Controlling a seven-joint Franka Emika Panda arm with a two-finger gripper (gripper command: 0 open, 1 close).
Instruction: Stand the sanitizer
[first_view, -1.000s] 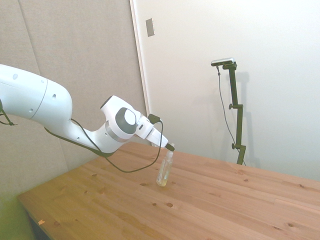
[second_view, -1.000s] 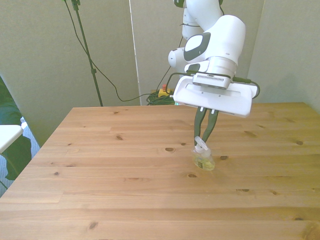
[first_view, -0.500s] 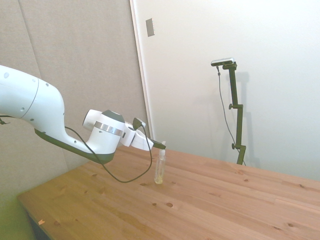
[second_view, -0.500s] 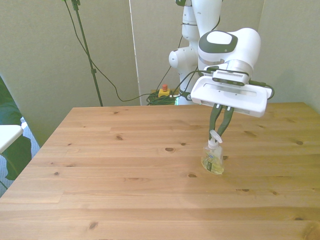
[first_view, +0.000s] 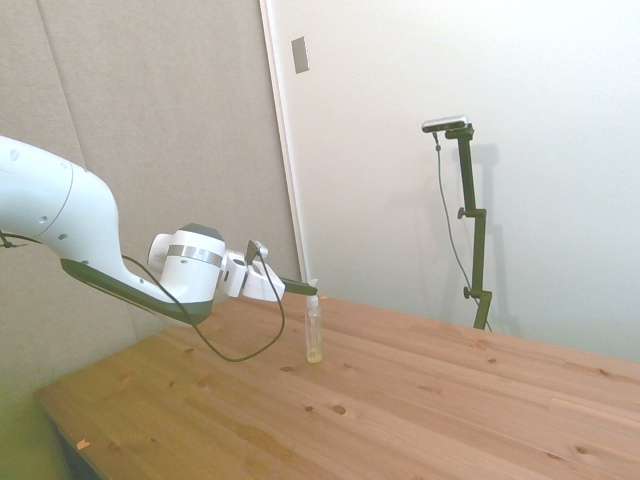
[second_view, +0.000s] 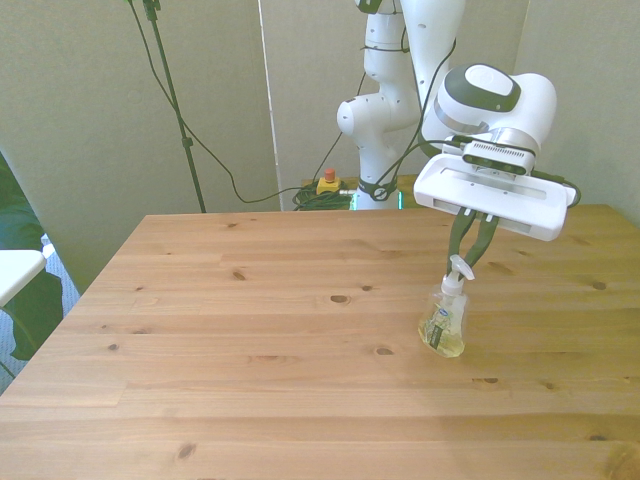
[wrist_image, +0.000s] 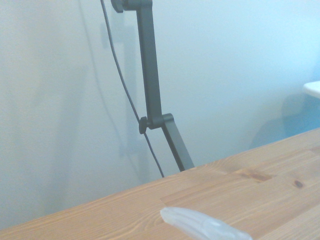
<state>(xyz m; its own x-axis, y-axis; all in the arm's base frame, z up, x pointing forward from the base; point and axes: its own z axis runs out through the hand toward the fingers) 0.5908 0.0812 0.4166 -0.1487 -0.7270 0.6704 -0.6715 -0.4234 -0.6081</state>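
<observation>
The sanitizer (second_view: 446, 324) is a small clear bottle with yellowish liquid at the bottom, a pale label and a white pump top. It stands nearly upright with its base on the wooden table (second_view: 250, 340), toward the front view's right. In the side view the sanitizer (first_view: 315, 334) looks vertical. My gripper (second_view: 465, 266) reaches in almost level and is shut on the pump top, also seen from the side at the gripper (first_view: 311, 291). The wrist view shows only a pale, blurred tip of the sanitizer's nozzle (wrist_image: 205, 227) over the table.
Bare wood surrounds the bottle on all sides. A cable (first_view: 240, 345) hangs from the wrist down close to the tabletop. A white object (second_view: 15, 270) sits off the table at the front view's left edge.
The wrist has swung lower and more level. The bottle went from leaning to nearly upright and shifted toward the front view's right, with the gripper still on its pump top.
</observation>
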